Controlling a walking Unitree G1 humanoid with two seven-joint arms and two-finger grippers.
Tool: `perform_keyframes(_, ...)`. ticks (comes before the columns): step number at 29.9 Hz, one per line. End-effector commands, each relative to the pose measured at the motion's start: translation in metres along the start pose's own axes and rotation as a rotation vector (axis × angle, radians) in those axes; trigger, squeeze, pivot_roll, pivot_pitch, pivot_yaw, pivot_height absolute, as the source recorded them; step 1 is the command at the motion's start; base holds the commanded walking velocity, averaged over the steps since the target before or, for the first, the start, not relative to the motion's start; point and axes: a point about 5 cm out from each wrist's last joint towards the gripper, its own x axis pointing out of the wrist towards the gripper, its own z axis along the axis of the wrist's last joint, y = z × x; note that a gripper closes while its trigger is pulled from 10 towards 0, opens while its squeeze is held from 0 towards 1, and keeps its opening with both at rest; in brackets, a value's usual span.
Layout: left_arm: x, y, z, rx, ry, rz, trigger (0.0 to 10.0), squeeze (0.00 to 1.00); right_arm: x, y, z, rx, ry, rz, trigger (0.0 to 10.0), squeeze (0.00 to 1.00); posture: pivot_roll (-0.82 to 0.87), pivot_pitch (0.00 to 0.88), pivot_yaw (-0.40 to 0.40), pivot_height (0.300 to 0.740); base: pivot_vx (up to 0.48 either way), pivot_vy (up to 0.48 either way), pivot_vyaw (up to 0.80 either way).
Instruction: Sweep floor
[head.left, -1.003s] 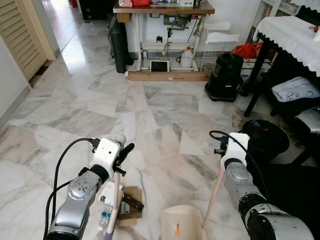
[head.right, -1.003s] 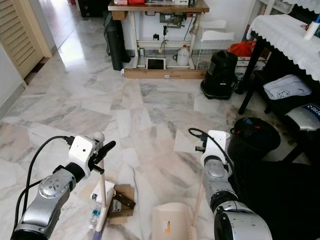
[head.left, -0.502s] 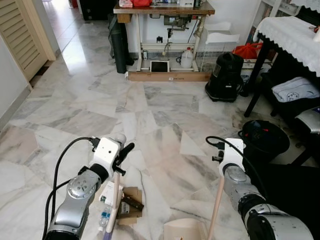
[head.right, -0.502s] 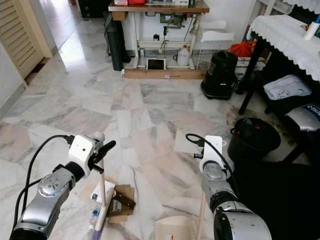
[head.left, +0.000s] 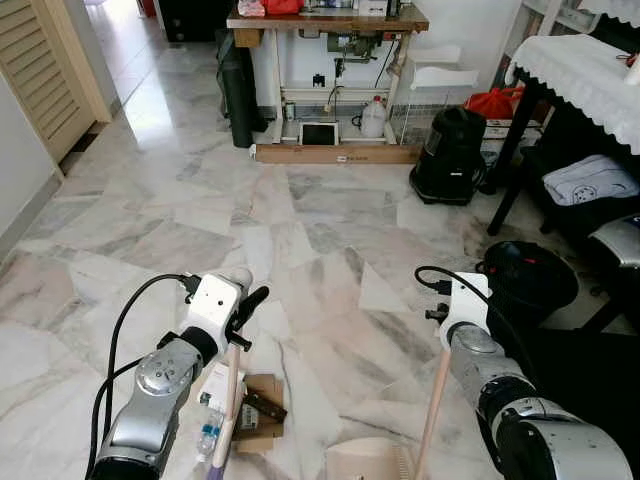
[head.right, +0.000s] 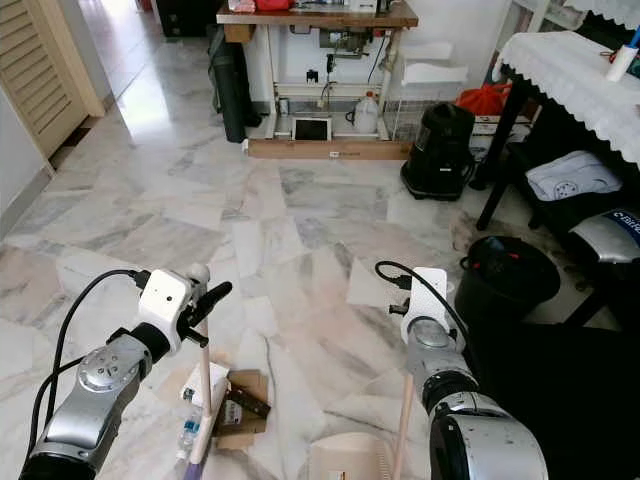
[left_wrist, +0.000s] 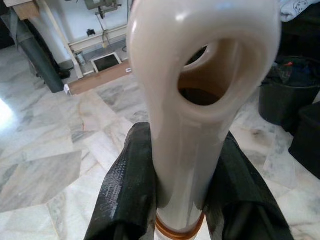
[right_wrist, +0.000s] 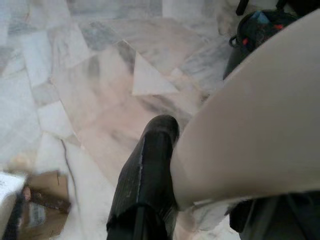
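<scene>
My left gripper (head.left: 243, 318) is shut on a cream broom handle (head.left: 231, 395) that runs down to the floor at lower left; the left wrist view has both black fingers (left_wrist: 125, 190) clamped below the handle's hanging hole (left_wrist: 202, 75). At the broom's foot lie litter: a flat cardboard piece (head.left: 262, 405), a white box (head.left: 216, 383) and a small bottle (head.left: 207, 436). My right gripper (head.left: 446, 345) is shut on the dustpan's cream handle (head.left: 433, 410), with one finger (right_wrist: 150, 165) pressed against it. The dustpan (head.left: 365, 461) sits on the marble floor to the right of the litter, cut off by the picture's lower edge.
A black bin (head.left: 528, 278) stands close to my right arm, below a dark table with a white lace cloth (head.left: 580, 70). A black canister (head.left: 450, 155) and a sewing table (head.left: 325, 20) with a long cardboard box (head.left: 338, 152) stand at the back. A louvred door (head.left: 40, 70) is at the left.
The dustpan has slid nearer to me, lower in the picture, and its handle now stands more upright. The left arm and broom have hardly moved.
</scene>
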Motion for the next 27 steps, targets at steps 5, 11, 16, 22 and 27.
perform_keyframes(5, 0.004, 0.002, 0.011, 0.018, -0.050, 0.001, 10.0, 0.00, -0.002, 0.010, 0.027, 0.108, -0.203, 0.037, 10.0, 0.00, 0.07, 0.000, -0.005, 0.740, 0.000, 0.000, 0.00)
perform_keyframes(11, 0.002, 0.003, 0.011, 0.027, -0.054, 0.013, 10.0, 0.00, -0.004, 0.008, 0.026, 0.096, -0.252, 0.026, 10.0, 0.00, 0.07, 0.000, -0.005, 0.740, 0.000, 0.000, 0.00)
perform_keyframes(16, 0.001, 0.006, 0.012, 0.041, -0.056, 0.027, 10.0, 0.00, -0.004, 0.004, 0.018, -0.001, -0.257, 0.010, 10.0, 0.00, 0.08, 0.000, 0.000, 0.740, 0.000, 0.000, 0.00)
perform_keyframes(22, -0.001, 0.008, 0.010, 0.057, -0.050, 0.037, 10.0, 0.00, -0.005, -0.001, 0.011, 0.006, -0.245, -0.036, 10.0, 0.00, 0.08, 0.000, 0.004, 0.740, 0.000, 0.000, 0.00)
perform_keyframes(27, -0.002, 0.008, 0.009, 0.061, -0.037, 0.027, 10.0, 0.00, -0.005, -0.001, 0.012, 0.024, -0.261, -0.042, 10.0, 0.00, 0.09, 0.000, 0.010, 0.740, 0.000, 0.000, 0.00)
